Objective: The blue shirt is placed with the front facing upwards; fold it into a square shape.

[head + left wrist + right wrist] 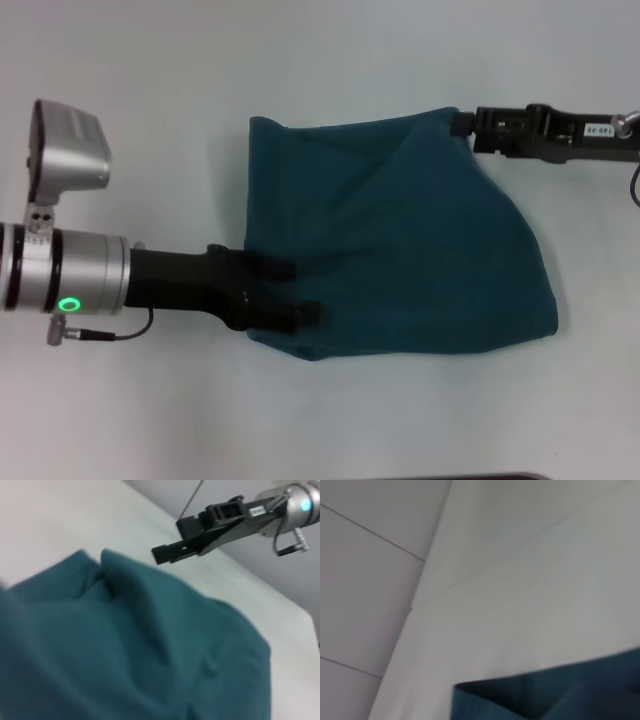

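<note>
A plain white table [330, 60] carries the work; the blue shirt [400, 250] lies spread out on it, the bare tabletop showing all around the shirt.

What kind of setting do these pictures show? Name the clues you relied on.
Probably a robot test bench or lab: a plain white table, two robot arms with the left gripper and right gripper at the blue shirt, nothing homely around.
</note>
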You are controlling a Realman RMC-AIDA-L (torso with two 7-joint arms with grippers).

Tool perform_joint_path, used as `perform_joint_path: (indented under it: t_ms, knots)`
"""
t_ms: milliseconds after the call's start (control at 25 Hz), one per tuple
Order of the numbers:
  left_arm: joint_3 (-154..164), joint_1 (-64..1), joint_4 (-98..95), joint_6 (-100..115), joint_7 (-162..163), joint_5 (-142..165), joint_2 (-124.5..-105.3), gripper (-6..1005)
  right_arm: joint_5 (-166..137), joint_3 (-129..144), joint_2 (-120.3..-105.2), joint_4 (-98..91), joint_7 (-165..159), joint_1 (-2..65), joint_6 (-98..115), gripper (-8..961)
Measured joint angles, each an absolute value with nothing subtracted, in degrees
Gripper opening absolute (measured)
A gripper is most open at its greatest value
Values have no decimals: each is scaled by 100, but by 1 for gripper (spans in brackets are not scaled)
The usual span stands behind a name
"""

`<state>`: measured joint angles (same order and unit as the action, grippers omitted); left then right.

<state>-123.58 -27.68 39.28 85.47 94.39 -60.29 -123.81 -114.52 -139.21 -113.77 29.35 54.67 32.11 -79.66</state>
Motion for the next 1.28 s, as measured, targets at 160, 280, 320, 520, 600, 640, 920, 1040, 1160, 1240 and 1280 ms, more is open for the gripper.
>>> perform_joint_path:
  t_ms: [160, 280, 320, 520, 600, 640, 920, 1040, 1160, 1240, 1280]
  knots:
    - [-12616, -2715, 4312, 8876, 9439, -6052, -12379, 700, -11410, -13919, -11384, 2986, 5604, 3260, -8063, 789]
    - [-12918, -2731, 4514, 9006, 9437, -6070, -12376, 696, -11409, -13881, -11408, 2969, 5684, 3317, -8171, 789]
    - [-12999, -2754, 4565, 9005, 9430, -6090, -12377, 695, -11414, -13873, -11416, 2954, 5695, 3332, -8196, 789]
    - [-13078, -2944, 4543, 8621, 9410, -6261, -12399, 688, -11433, -13843, -11425, 2933, 5702, 3324, -8236, 788]
    - [-13046, -3056, 4436, 8329, 9423, -6265, -12412, 685, -11428, -13842, -11425, 2932, 5703, 3304, -8246, 787]
    - [-13036, -3097, 4386, 8239, 9422, -6266, -12415, 684, -11426, -13840, -11425, 2931, 5703, 3298, -8257, 787]
    - [-13037, -3373, 4224, 7560, 9467, -6272, -12418, 674, -11426, -13863, -11415, 2968, 5704, 3275, -8338, 786]
    - [-13039, -3450, 4215, 7127, 9571, -6274, -12412, 670, -11418, -13872, -11400, 2980, 5704, 3265, -8350, 785]
    - [-13023, -3494, 4187, 6692, 9582, -6276, -12414, 666, -11410, -13878, -11394, 2981, 5699, 3261, -8359, 785]
    - [-12972, -3517, 4153, 6456, 9583, -6277, -12418, 664, -11408, -13878, -11388, 2984, 5684, 3260, -8359, 784]
    - [-12932, -3537, 4119, 6324, 9584, -6277, -12418, 662, -11408, -13878, -11383, 2986, 5679, 3260, -8359, 784]
